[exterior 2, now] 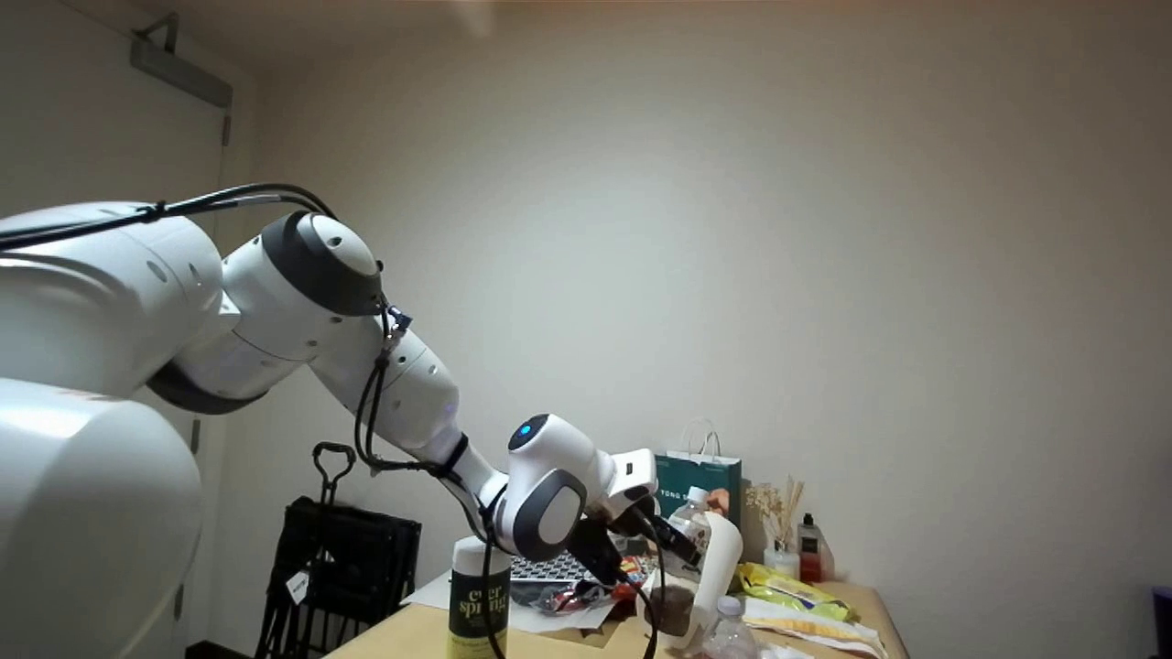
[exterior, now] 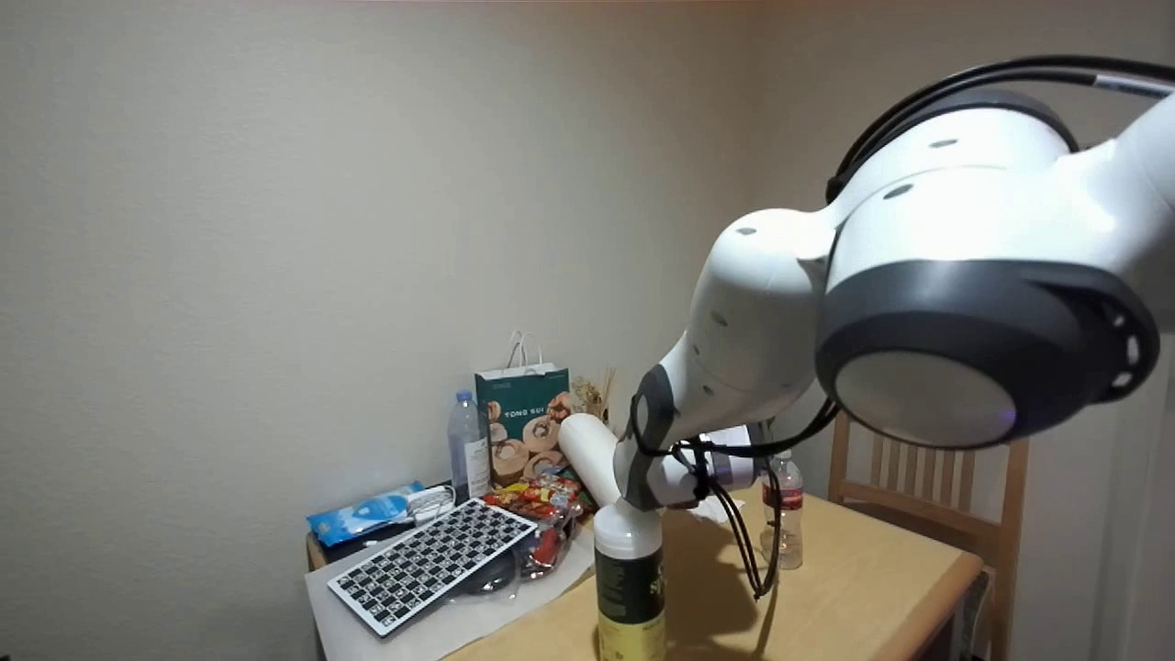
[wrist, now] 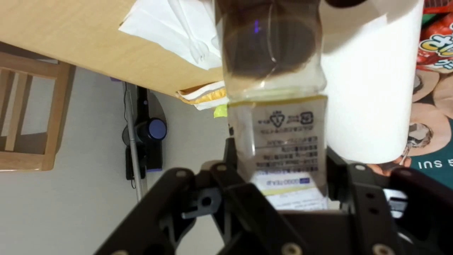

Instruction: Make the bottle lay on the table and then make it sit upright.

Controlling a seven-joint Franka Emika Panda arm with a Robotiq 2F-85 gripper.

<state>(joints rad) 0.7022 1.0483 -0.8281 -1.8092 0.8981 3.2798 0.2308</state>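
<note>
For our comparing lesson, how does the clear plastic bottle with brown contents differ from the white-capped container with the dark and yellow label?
The bottle is see-through; the container looks opaque. The bottle has pale labelling; the container's is dark and yellow. The black gripper holds the bottle; the container stands apart. Both are labelled and light-capped.

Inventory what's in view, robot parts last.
Table: 1, tan, under clutter
Bottle: 1, clear, gripped
Towel roll: 1, white, beside bottle
Container: 1, black/yellow, table
Red-label bottle: 1, clear, table
Snacks: several, red, table
Bag: 1, green, behind snacks
Blue-capped bottle: 1, clear, beside bag
Patterned board: 1, black/white, beside snacks
Packet: 1, blue, near board
Wrapper: 1, yellow, table
Vase: 1, white, table
Small bottle: 1, red, beside vase
Fork: 1, white, on napkin
Chair: 1, brown, beside table
Folded cart: 1, black, by door
Arm: 1, white, over table
Gripper: 1, black, around bottle
</note>
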